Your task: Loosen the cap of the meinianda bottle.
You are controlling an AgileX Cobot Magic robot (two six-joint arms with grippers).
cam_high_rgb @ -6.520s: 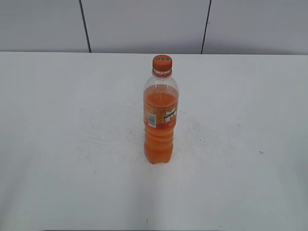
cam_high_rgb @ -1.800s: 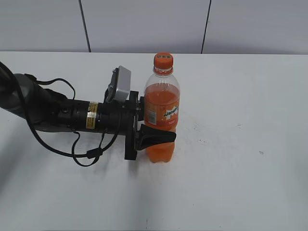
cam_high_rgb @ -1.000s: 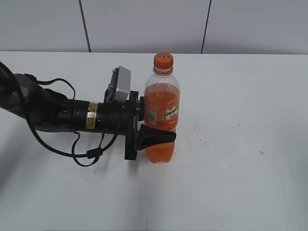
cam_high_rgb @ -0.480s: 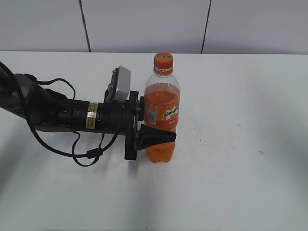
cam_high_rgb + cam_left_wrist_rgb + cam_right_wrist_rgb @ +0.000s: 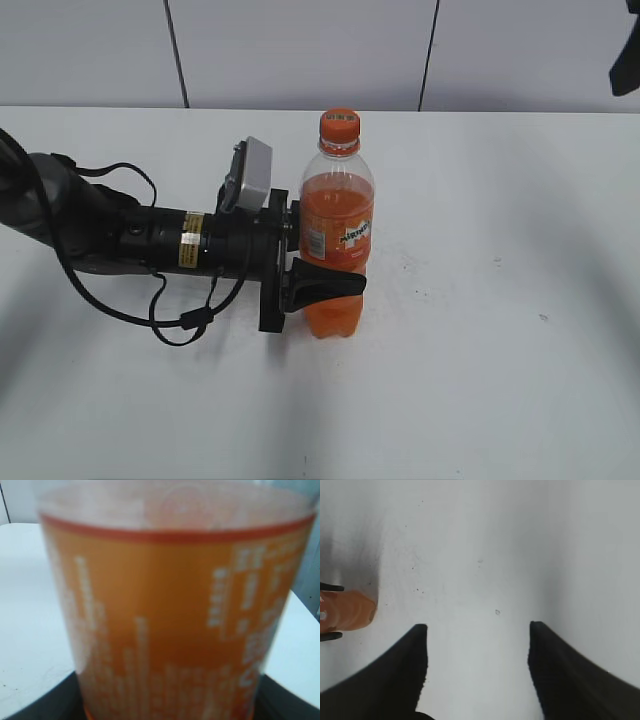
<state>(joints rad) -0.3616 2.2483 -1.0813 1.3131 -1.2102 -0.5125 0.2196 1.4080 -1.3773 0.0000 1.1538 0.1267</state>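
The meinianda bottle [image 5: 336, 215] stands upright mid-table, with orange drink and an orange-and-white label. Its orange cap [image 5: 339, 124] sits on top, with nothing touching it. My left gripper [image 5: 338, 278] reaches in from the left and is shut on the bottle's lower body, below the label. The left wrist view is filled by the blurred label of the bottle [image 5: 170, 610], with dark jaws at both lower corners. My right gripper [image 5: 477, 630] is open and empty, high over bare table. It shows as a dark tip at the top right edge of the exterior view [image 5: 627, 60]. The bottle's lower part lies at the far left of the right wrist view.
The white table [image 5: 480, 380] has only small dark specks to the right of the bottle. The left arm and its cables [image 5: 120, 245] lie across the table's left half. A grey panelled wall [image 5: 300, 50] stands behind.
The right gripper has come into the exterior view at the top right corner. The left gripper and the bottle have stayed put since about two seconds ago.
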